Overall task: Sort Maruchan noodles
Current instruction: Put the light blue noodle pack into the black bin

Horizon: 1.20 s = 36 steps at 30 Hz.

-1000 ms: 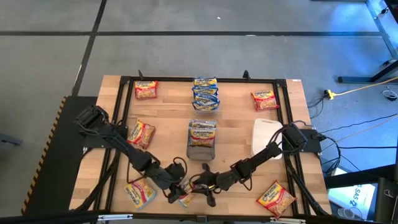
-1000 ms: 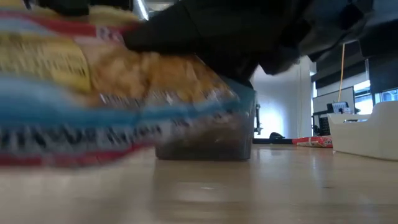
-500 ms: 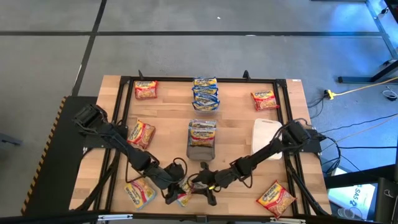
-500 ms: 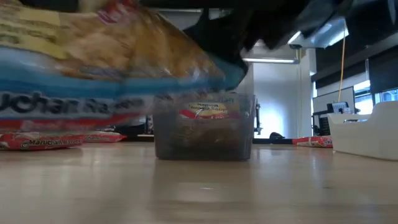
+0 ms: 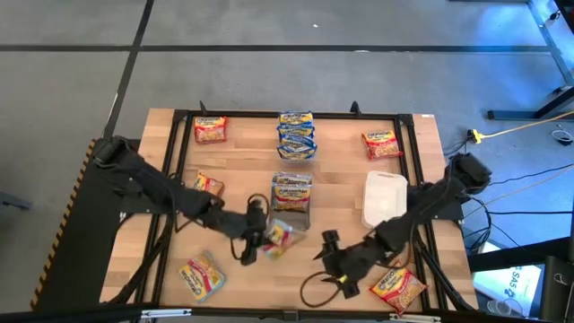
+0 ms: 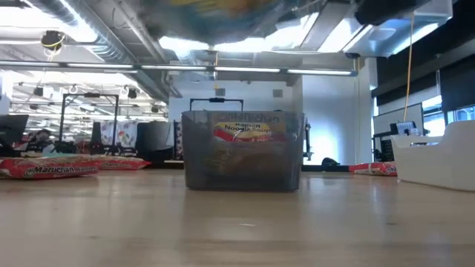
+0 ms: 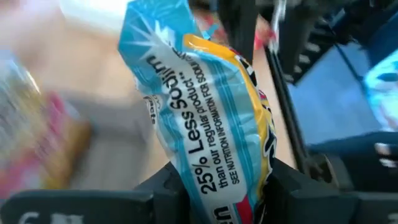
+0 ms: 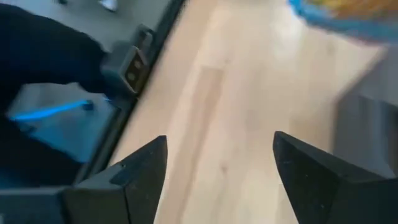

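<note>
On the light wooden table (image 5: 341,179) framed by black rails, the two dark arms are reaching inward from opposite sides. Near the table's centre, the dark translucent plastic tub (image 5: 290,218) is holding yellow ramen packets upright (image 5: 291,191); a stack of blue-labelled flat packets (image 5: 296,135) is lying beyond it at the far edge. A white rectangular bin (image 5: 384,197) is sitting toward the right side. Single yellow-and-red packets are lying scattered: at the far left corner (image 5: 210,129), far right (image 5: 381,143), mid-left (image 5: 206,184), near left (image 5: 201,276) and near right (image 5: 396,287). The left gripper (image 5: 255,242) is hovering just beside the tub's near left corner, its fingers (image 7: 283,186) pinching one end of a blue-and-yellow ramen packet (image 7: 205,118) that is hanging clear of the table. The right gripper (image 5: 334,260) is pointing over bare wood near the front edge, its fingers (image 8: 311,174) spreading wide with nothing between them.
</note>
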Motion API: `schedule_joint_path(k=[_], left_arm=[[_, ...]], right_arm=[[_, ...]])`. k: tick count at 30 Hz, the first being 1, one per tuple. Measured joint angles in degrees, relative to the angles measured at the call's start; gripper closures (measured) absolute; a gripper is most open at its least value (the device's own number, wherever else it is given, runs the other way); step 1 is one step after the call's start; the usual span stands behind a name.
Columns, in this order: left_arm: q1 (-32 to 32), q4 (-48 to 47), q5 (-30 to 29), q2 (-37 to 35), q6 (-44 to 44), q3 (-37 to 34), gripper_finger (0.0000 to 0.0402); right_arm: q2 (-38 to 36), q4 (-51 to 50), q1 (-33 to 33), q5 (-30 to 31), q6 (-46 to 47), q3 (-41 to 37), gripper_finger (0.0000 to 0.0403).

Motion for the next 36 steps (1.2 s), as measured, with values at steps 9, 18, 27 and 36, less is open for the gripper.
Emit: schedule_joint_path(k=[9, 18, 27, 36], left_arm=[[11.0, -24.7, 1.2, 7.2, 20.2, 19.5, 0.0295], [17.8, -48.1, 8.4, 22.4, 25.6, 36.6, 0.0295], [19.0, -54.0, 12.5, 31.2, 28.3, 40.8, 0.0295], [18.8, -52.4, 10.9, 32.7, 30.5, 40.9, 0.0288]], right_arm=[[-2.5, 0.9, 10.0, 15.6, 18.8, -9.4, 0.0134], [-2.6, 6.5, 16.4, 26.2, 38.0, -21.2, 0.0134], [-2.6, 12.4, 17.0, 28.8, 41.2, -24.5, 0.0134], [-2.6, 13.3, 17.0, 28.9, 40.4, -24.6, 0.0134]])
